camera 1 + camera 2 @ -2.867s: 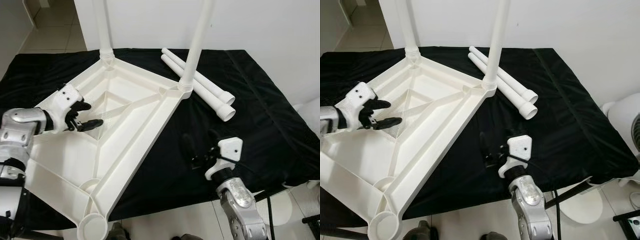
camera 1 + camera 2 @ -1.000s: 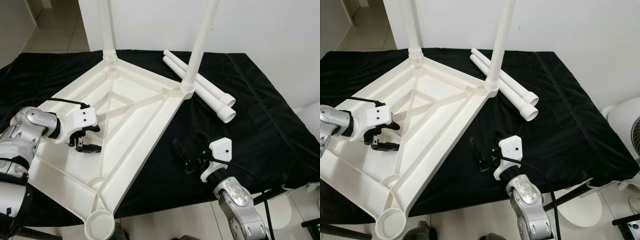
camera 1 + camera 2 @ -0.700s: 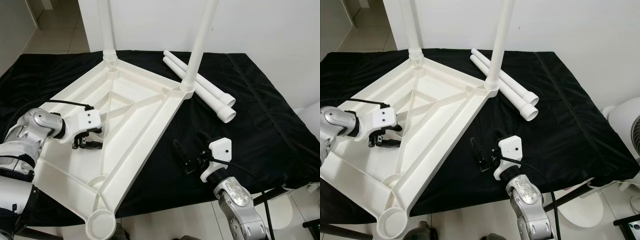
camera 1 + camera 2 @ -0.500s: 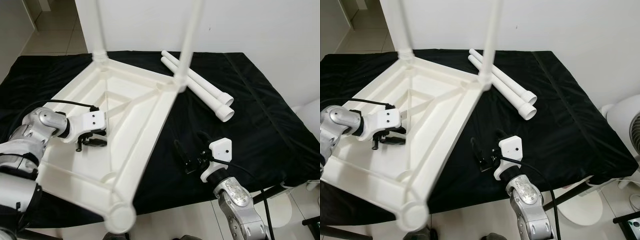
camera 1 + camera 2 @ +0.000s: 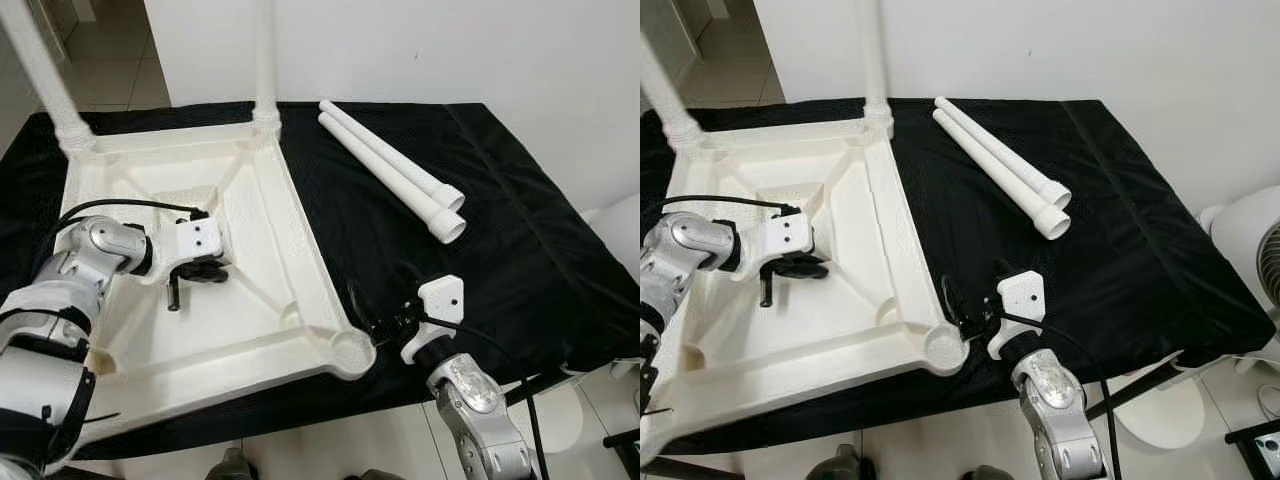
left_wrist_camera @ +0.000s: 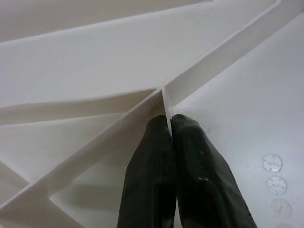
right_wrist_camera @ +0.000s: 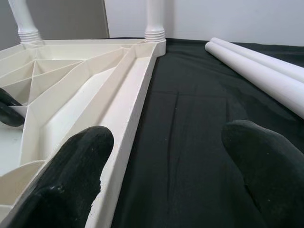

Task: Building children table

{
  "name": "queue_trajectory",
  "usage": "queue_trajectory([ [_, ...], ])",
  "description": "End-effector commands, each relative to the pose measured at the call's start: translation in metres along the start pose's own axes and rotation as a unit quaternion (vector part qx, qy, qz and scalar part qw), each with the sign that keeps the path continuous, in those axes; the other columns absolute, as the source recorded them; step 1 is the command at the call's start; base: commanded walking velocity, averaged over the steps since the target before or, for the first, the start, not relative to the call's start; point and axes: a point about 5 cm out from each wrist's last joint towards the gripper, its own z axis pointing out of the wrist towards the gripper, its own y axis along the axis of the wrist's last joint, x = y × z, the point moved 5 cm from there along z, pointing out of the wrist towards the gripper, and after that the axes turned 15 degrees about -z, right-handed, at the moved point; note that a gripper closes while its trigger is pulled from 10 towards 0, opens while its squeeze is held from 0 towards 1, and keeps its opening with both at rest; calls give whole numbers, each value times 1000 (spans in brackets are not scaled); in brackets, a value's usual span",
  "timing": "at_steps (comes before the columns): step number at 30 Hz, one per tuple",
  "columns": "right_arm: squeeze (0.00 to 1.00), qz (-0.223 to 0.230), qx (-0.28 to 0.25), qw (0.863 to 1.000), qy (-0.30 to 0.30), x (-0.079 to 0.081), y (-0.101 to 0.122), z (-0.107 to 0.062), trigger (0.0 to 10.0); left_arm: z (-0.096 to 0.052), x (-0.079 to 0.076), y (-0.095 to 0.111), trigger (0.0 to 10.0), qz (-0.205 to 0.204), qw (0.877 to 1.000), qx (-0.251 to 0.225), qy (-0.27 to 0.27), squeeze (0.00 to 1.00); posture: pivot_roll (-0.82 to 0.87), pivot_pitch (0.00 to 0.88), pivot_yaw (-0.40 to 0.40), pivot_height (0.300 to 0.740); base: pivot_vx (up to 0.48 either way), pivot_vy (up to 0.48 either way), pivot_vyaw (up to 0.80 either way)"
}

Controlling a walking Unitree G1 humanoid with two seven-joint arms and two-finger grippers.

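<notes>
The white tabletop (image 5: 262, 215) lies upside down on the black cloth, with two legs standing in its far corners, one leg (image 5: 264, 55) at the right and one leg (image 5: 45, 85) at the left. My left gripper (image 5: 190, 280) is inside the underside, shut on a thin stiffening rib (image 6: 166, 102); both black fingers pinch it in the left wrist view. My right gripper (image 5: 375, 312) is open just beside the near right corner socket (image 5: 347, 350), holding nothing. Two loose legs (image 5: 395, 170) lie side by side at the back right.
A black cloth (image 5: 500, 230) covers the work table, with bare cloth to the right of the tabletop. The table's front edge runs just behind my right gripper. A white wall (image 5: 450, 40) stands at the back, and a white fan (image 5: 1250, 250) at the far right.
The tabletop has swung round on the cloth with my left gripper on its rib: it now sits square, and its near corner socket has come up beside my right gripper.
</notes>
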Motion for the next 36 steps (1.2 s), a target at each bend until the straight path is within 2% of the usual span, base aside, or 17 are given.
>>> queue_trajectory([
  [1, 0, -3, 2, 1000, -4, -1, -1, 0, 10000, 15, -11, 6, 0, -4, 1000, -31, -5, 0, 29, 40, -5, 740, 0, 0, 0],
  [2, 0, -3, 2, 1000, -5, -1, -1, 0, 10000, 22, -15, 14, 5529, 0, 998, -55, -6, 0, 26, 41, -4, 740, 0, 0, 0],
  [3, 0, -3, 2, 1000, -5, -1, -1, 0, 10000, 22, -15, 14, 5529, 0, 998, -55, -6, 0, 26, 41, -4, 740, 0, 0, 0],
  [4, 0, -2, 2, 1000, -8, -2, -1, 0, 10000, 26, -18, 21, 10000, 7, 997, -75, -3, 0, 26, 41, -6, 740, 0, 0, 0],
  [7, 0, -2, 2, 1000, -13, -4, -1, 0, 10000, 32, -22, 27, 10000, -2, 996, -93, -8, 0, 26, 41, -6, 740, 0, 0, 0],
  [8, 0, -2, 0, 1000, -24, -8, 0, 1, 10000, 34, -23, 29, 10000, -17, 995, -97, -16, 1000, 26, 41, -7, 740, 0, 0, 0],
  [13, 0, -5, -4, 999, -54, -19, 2, 3, 10000, 34, -24, 35, 10000, -18, 994, -110, -19, 1000, 27, 41, -6, 740, 0, 0, 0],
  [14, 0, -6, -5, 998, -68, -25, 2, 4, 10000, 32, -21, 38, 10000, -19, 993, -117, -12, 420, 27, 40, -6, 740, 0, 0, 0],
  [16, 0, -6, -6, 997, -78, -29, 3, 4, 10000, 30, -19, 40, 10000, -21, 992, -121, -8, 420, 27, 40, -6, 740, 0, 0, 0],
  [17, 0, -7, -8, 996, -89, -34, 4, 4, 10000, 27, -16, 45, 10000, -23, 991, -131, 3, 0, 27, 40, -6, 740, 0, 0, 0],
  [21, 0, -13, -9, 994, -112, -46, 5, 5, 10000, 19, -5, 60, 10000, -28, 985, -167, 31, 0, 26, 37, -5, 740, 0, 0, 0],
  [23, 0, -21, -7, 989, -146, -65, 5, 4, 10000, 12, 5, 83, 10000, -46, 974, -217, 52, 0, 24, 36, -6, 740, 0, 0, 0],
  [24, 0, -21, -7, 989, -146, -65, 5, 4, 10000, 12, 5, 83, 10000, -46, 974, -217, 52, 0, 24, 36, -6, 740, 0, 0, 0],
  [29, 0, -52, 15, 978, -200, -100, -1, 4, 10000, 5, 14, 120, 10000, -85, 947, -303, 67, 0, 9, 40, 5, 740, 0, 0, 0],
  [33, 0, -59, 18, 974, -217, -115, 0, 3, 10000, 5, 11, 125, 10000, -88, 944, -315, 52, 0, 5, 43, 7, 740, 0, 0, 0],
  [35, 0, -70, 29, 966, -248, -133, -2, 1, 10000, 6, 14, 131, 10000, -119, 935, -330, 51, 0, 6, 44, 5, 740, 0, 0, 0],
  [36, 0, -70, 29, 966, -248, -133, -2, 1, 10000, 6, 14, 131, 10000, -119, 935, -330, 51, 0, 6, 44, 5, 740, 0, 0, 0],
])
